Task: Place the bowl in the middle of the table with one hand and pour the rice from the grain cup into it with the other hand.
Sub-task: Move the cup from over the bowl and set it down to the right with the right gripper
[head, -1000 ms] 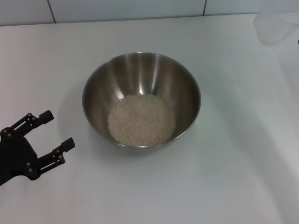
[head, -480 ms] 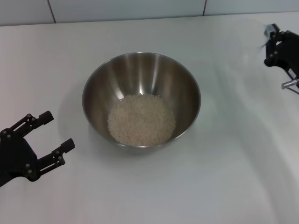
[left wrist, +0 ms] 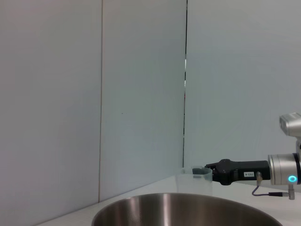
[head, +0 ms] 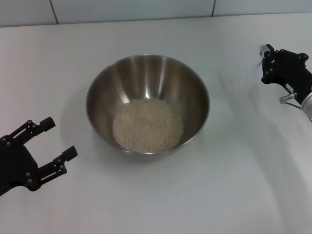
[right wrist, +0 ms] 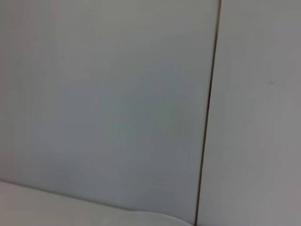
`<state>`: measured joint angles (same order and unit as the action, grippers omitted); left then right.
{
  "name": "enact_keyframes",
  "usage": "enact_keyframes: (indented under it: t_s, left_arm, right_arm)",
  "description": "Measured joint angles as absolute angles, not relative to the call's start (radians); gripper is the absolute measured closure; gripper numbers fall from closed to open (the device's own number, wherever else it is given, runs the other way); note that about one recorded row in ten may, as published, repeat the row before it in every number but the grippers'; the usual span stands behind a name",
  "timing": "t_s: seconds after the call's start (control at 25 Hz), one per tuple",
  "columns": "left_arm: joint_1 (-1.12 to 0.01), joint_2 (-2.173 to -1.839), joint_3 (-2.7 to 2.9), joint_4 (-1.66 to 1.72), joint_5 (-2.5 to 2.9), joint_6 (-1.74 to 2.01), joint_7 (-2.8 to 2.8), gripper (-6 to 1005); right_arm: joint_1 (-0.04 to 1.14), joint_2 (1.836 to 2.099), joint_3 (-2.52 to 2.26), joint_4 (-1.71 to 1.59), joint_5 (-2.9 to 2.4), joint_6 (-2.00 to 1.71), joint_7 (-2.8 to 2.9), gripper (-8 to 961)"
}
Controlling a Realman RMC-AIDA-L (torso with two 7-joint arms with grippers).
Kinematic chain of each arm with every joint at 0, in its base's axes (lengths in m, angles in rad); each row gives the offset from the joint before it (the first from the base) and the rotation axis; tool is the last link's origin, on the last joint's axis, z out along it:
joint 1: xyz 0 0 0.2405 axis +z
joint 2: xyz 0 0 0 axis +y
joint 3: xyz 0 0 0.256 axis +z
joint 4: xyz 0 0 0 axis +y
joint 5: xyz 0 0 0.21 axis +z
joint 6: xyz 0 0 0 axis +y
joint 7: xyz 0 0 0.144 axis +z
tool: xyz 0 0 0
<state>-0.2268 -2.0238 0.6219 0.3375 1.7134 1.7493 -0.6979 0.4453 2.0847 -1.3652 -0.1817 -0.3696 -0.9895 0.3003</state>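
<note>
The steel bowl (head: 147, 103) stands in the middle of the white table (head: 229, 185) and holds a mound of rice (head: 147, 125). Its rim also shows in the left wrist view (left wrist: 188, 207). My left gripper (head: 51, 141) is open and empty, low over the table to the left of the bowl. My right gripper (head: 264, 64) is at the right edge, well right of the bowl. In the left wrist view it (left wrist: 210, 173) is shut on the translucent grain cup (left wrist: 194, 178), which is upright. The cup hardly shows in the head view.
A tiled wall (head: 131, 9) runs along the table's far edge. The right wrist view shows mostly wall panels (right wrist: 117, 103), with a strip of the table at the bottom.
The cup was high at the top right a second ago. My right gripper has since come into view and moved left and down with it. The left gripper has barely moved.
</note>
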Motion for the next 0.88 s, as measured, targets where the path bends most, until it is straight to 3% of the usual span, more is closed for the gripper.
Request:
enact_keyframes:
  t_s: [0.88]
  left_arm:
    - [-0.218,-2.022,0.619,0.337,1.713,1.766,-0.698,188]
  right_arm:
    - [0.462,2.086,-1.390,-0.165,-0.376,-0.913,0.303,856]
